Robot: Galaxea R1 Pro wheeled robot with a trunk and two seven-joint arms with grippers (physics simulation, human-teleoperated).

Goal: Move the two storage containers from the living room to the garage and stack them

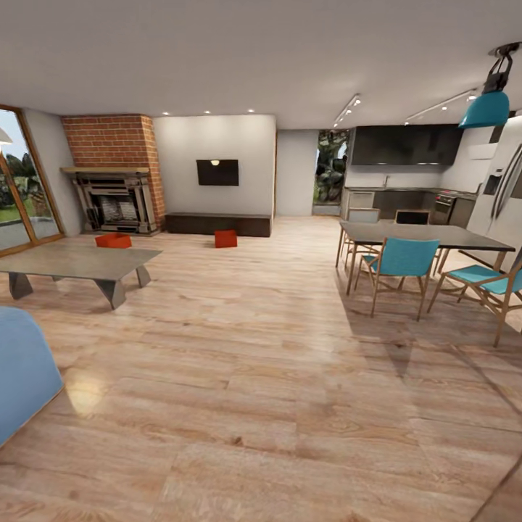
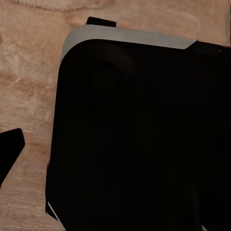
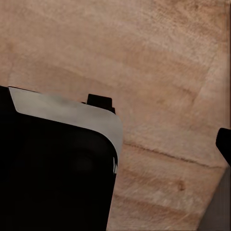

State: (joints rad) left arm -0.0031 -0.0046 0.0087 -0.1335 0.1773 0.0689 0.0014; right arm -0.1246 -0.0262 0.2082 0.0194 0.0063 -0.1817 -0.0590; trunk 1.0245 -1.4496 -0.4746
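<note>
I am in the living room. Two orange-red storage containers stand far ahead in the head view. One container (image 1: 225,238) sits on the light wood floor in front of the low dark TV bench (image 1: 217,224). The other container (image 1: 113,240) shows just past the far edge of the grey coffee table (image 1: 80,261); whether it rests on the table or on the floor behind I cannot tell. In the left wrist view one dark fingertip (image 2: 10,153) hangs over the planks beside my black base (image 2: 139,134). In the right wrist view another dark fingertip (image 3: 224,146) shows at the frame's edge.
A blue sofa (image 1: 22,377) is close at my left. The dining table (image 1: 424,235) with teal chairs (image 1: 402,262) stands at the right, the kitchen behind it. A brick fireplace column (image 1: 116,141) and a wall TV (image 1: 217,172) line the far wall.
</note>
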